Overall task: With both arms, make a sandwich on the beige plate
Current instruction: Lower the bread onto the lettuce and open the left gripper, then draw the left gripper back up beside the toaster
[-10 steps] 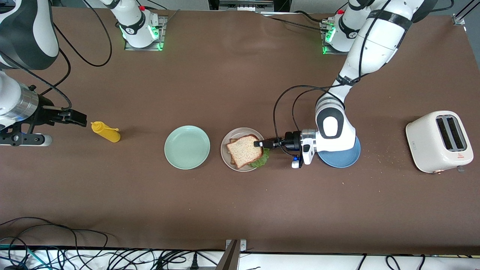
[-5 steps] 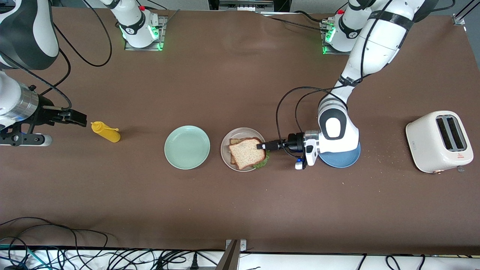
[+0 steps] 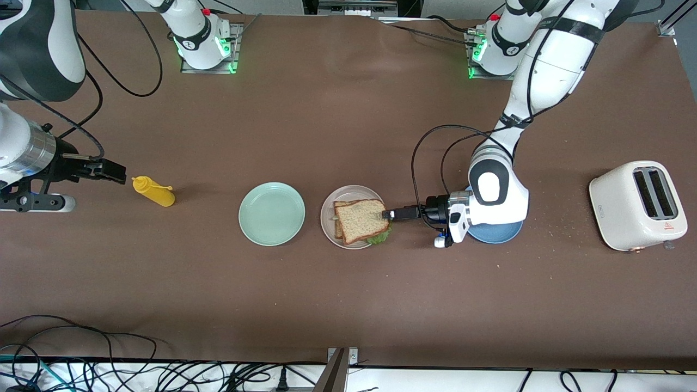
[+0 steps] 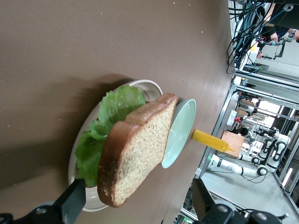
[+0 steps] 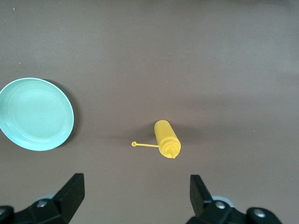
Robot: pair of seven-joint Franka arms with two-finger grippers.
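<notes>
Since a second ago we have let the top slice drop flat onto the sandwich [image 3: 361,220] and drawn the left end effector [image 3: 387,214] back toward the blue plate [image 3: 498,233]; its fingers, clenched on the bread then, now stand spread and hold nothing. The sandwich lies on the beige plate [image 3: 329,213], between the mint-green plate [image 3: 271,213] and the blue one, with lettuce [image 4: 103,126] poking out at the edge toward the left arm. We judge it light, soft and easily crushed or slid apart, so any adjustment should pinch the crust [image 4: 111,149] gently at an edge, not the crumb. The stack lies flat, roughly square with no clear long axis, turned slightly askew to the worktop [image 3: 348,305] edge. Our right end effector [image 3: 111,172] waits with fingers apart just beside the yellow bottle [image 3: 154,191]. A toaster [image 3: 637,204] stands at the left arm's end.
</notes>
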